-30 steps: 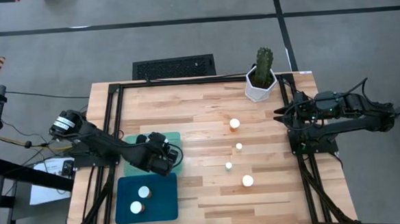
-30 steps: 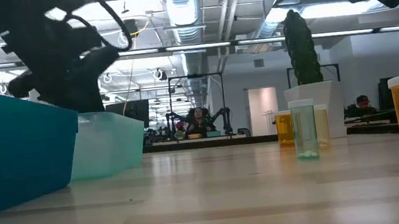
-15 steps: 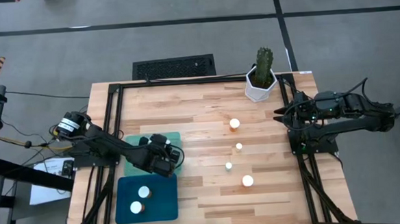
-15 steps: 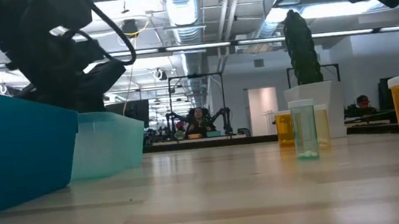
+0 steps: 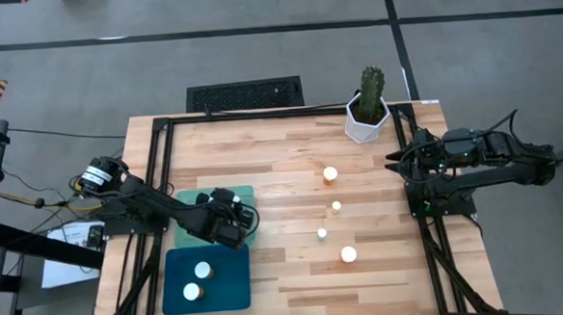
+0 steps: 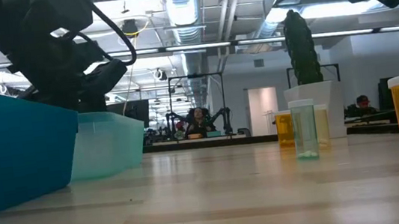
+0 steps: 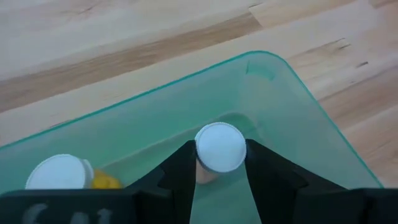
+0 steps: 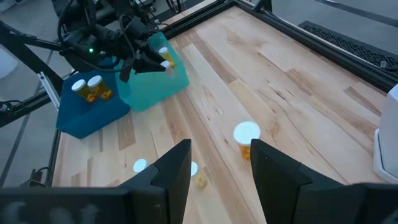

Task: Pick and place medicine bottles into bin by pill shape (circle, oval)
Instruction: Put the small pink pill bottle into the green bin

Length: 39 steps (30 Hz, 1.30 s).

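Note:
My left gripper point(image 5: 229, 218) is over the light green tray point(image 5: 199, 202) and is shut on a white-capped pale bottle point(image 7: 219, 148) inside it. A second bottle point(image 7: 59, 173) stands in the same tray. Two bottles point(image 5: 202, 270) point(image 5: 191, 291) stand in the dark blue tray point(image 5: 232, 285). Several bottles stand on the wood: point(image 5: 331, 174), point(image 5: 336, 207), point(image 5: 321, 234), point(image 5: 348, 254). My right gripper point(image 8: 219, 163) is open and empty, at the table's right edge point(image 5: 397, 158). My left gripper pinches the bottle at its white cap point(image 7: 200, 149) between its two fingers point(image 7: 184, 167), one on each side. The fingers come from above, pointing down into the tray. The bottle stands upright, and I cannot tell whether its base rests on the tray floor.
A white pot with a green cactus point(image 5: 367, 110) stands at the far right of the table. The two trays lie side by side at the table's left, the dark blue one nearer. Bare wood lies between the trays and the loose bottles.
My left gripper has gone down into the light green tray, still shut on the bottle. In the low view the arm stands lower over the tray than before.

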Each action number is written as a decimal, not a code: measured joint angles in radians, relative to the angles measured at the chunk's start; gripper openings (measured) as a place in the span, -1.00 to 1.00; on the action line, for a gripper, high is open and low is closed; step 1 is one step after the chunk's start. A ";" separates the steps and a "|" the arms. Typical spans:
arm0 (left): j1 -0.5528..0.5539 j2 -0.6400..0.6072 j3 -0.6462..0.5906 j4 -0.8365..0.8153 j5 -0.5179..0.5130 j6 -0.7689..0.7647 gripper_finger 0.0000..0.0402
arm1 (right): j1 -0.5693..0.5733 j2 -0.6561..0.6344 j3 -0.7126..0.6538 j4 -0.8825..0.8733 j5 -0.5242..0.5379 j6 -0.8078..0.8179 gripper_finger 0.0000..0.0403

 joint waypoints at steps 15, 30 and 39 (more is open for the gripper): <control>0.000 0.003 -0.002 0.000 0.021 0.006 0.05 | 0.000 0.000 0.000 0.000 0.000 -0.001 -0.13; -0.001 -0.002 0.087 -0.051 0.005 0.112 0.14 | 0.000 0.000 0.000 0.000 0.000 -0.001 -0.13; -0.002 -0.002 0.115 -0.118 0.013 0.112 0.14 | 0.000 0.000 0.000 0.000 0.000 -0.001 -0.13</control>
